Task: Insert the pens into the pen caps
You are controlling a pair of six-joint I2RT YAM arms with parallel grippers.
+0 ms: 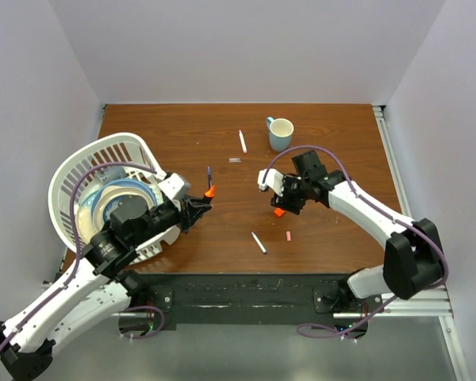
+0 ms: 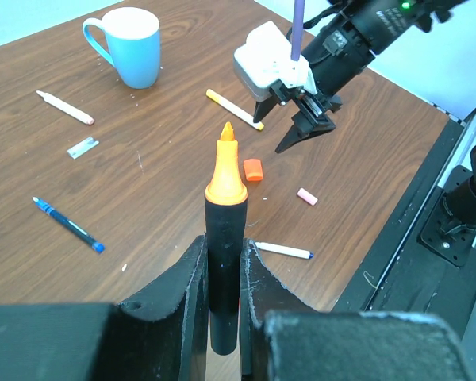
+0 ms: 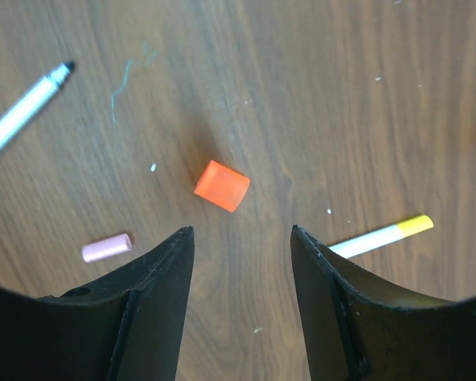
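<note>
Orange cap (image 3: 222, 186) lies on its side on the wooden table (image 3: 341, 95), mid-frame in the right wrist view, just above the gap between the jaws. It looks light, stiff and slick, so it is likely to skid; best pinched across its short body, leaving the mouth free. Right gripper (image 3: 242, 234) hangs half open over it, holding nothing. Left gripper (image 2: 224, 266), at lower centre of its own view, is clamped on the black highlighter (image 2: 224, 238), orange tip up.

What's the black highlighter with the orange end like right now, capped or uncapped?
Uncapped. The black highlighter shows its bare orange tip, and the small orange plastic cap lies apart from it.
</note>
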